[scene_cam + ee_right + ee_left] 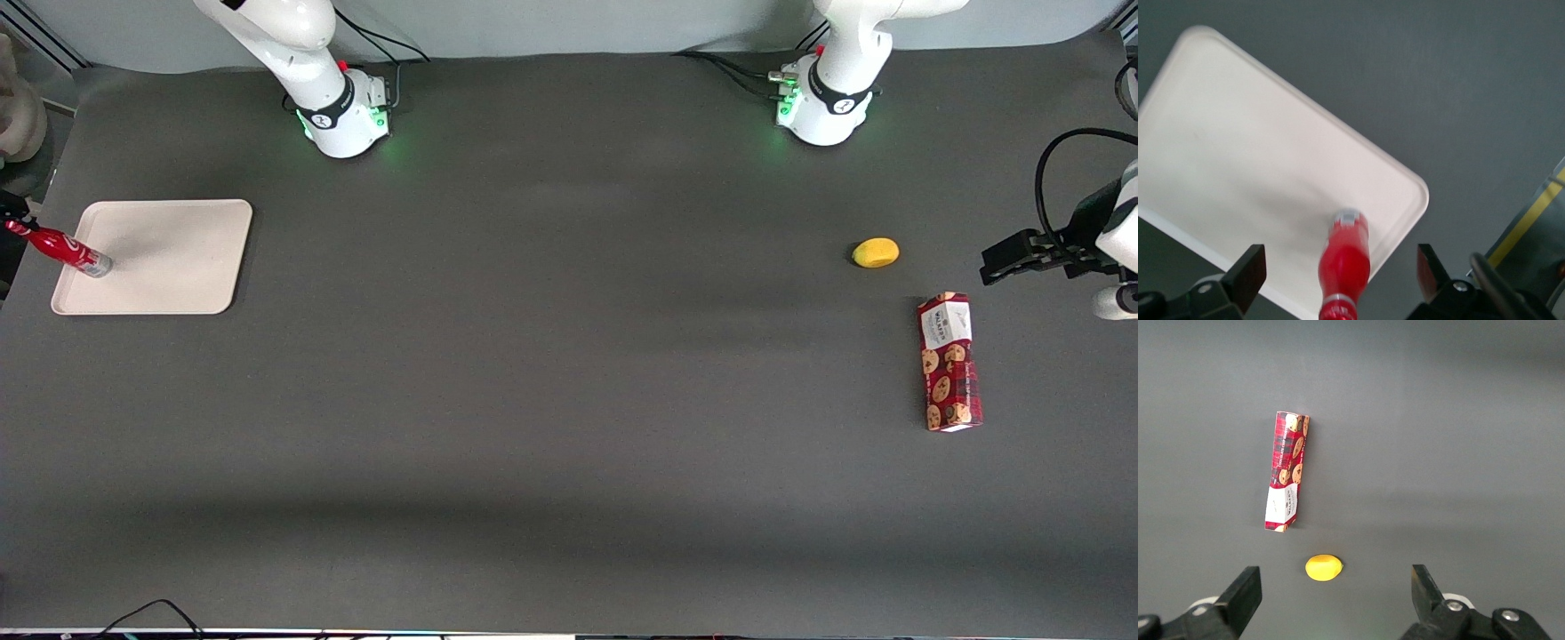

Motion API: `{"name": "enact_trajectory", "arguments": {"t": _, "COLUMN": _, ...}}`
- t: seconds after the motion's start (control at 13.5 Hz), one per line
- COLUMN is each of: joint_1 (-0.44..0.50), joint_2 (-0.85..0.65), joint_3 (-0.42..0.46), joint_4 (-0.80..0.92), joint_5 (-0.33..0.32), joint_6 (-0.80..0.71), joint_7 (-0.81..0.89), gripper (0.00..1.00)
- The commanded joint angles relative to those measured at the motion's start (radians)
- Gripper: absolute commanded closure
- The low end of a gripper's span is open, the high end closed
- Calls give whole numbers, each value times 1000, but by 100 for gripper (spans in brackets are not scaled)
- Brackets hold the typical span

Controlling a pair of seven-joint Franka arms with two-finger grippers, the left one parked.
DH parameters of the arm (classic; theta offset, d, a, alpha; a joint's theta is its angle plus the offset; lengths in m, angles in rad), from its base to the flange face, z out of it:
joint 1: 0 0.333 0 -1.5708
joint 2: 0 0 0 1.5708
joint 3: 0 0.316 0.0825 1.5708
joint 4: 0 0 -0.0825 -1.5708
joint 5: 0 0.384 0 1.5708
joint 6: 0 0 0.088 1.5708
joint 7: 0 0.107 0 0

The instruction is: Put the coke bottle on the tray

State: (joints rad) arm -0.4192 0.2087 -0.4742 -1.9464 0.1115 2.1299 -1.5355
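The slim red coke bottle (1345,265) stands on the cream tray (1238,173); the gripper (1338,283) hangs spread above it.

The coke bottle (62,250) is red with white lettering. The tray (178,258) is cream-white, the tabletop (551,356) dark grey, the lemon (876,252) yellow, and the cookie box (949,362) red with cookie prints. The end effector (1338,280), above the tray, has black fingers.

right arm's gripper (1339,259) above tray rim: we only get two spread black fingertips, rest out of frame | slim red coke bottle (1345,263): cap partly clipped, lettering unreadable for us | flat cream-white rectangular tray (1238,167): part runs out of frame
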Motion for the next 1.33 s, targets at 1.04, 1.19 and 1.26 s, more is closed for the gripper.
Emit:
{"name": "enact_trajectory", "arguments": {"t": 1.04, "joint_1": 399, "joint_2": -454, "joint_3": 434, "joint_4": 233, "joint_5": -95, "joint_6": -651, "joint_7": 1276, "gripper": 0}}
{"name": "enact_trajectory", "arguments": {"t": 1.19, "joint_1": 476, "joint_2": -419, "joint_3": 433, "joint_4": 303, "joint_5": -102, "joint_6": -653, "joint_7": 1371, "gripper": 0}}
{"name": "enact_trajectory", "arguments": {"t": 1.26, "joint_1": 502, "joint_2": -385, "joint_3": 434, "joint_4": 343, "joint_5": -113, "joint_6": -653, "joint_7": 1418, "gripper": 0}}
